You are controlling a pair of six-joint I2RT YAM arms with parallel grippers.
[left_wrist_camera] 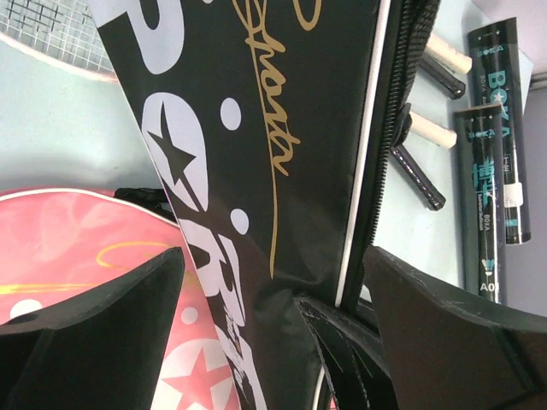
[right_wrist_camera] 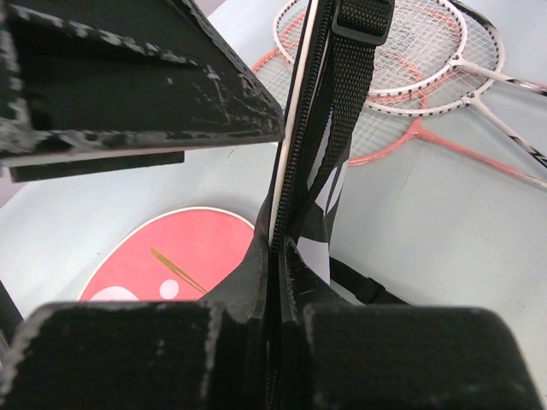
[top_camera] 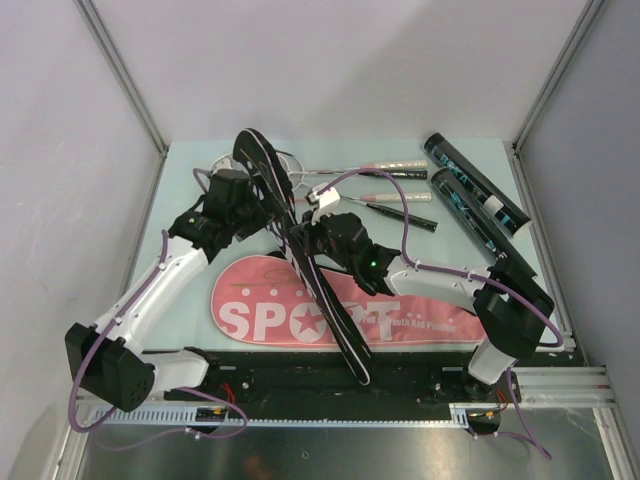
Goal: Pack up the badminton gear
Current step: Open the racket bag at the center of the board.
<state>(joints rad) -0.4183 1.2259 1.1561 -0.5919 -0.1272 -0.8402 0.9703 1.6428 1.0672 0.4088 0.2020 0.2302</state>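
The right gripper (right_wrist_camera: 278, 286) is pressed together on the zipped edge of the black racket cover (right_wrist_camera: 329, 184). Its fingers (right_wrist_camera: 128, 359) meet over the white piping and the woven strap, which run up from the pinch towards 12 o'clock in the right wrist view. From above, the right gripper (top_camera: 306, 236) sits near the middle of the table (top_camera: 380, 150) and holds the cover tilted off the surface.

The left gripper (left_wrist_camera: 273, 252) is spread wide. Its fingers (left_wrist_camera: 94, 342) stand on either side of the cover's printed face, with white letters, a star and gold script in the gap between them. Whether either finger touches the fabric I cannot tell. In the top view the left gripper (top_camera: 262, 205) is by the cover's upper end, at about 11 o'clock from the right gripper.

The black racket cover (top_camera: 258, 160) runs as a long diagonal from 11 o'clock down to 5 o'clock. It crosses over the pink racket cover (top_camera: 260, 310), which lies flat at the near side of the table, at 6 o'clock.

The rackets (top_camera: 290, 172) lie at 12 o'clock — heads overlapping, handles pointing towards 3 o'clock. Near the handle ends, at 2 o'clock, two dark tubes (top_camera: 478, 190) with teal print lie side by side on the table.
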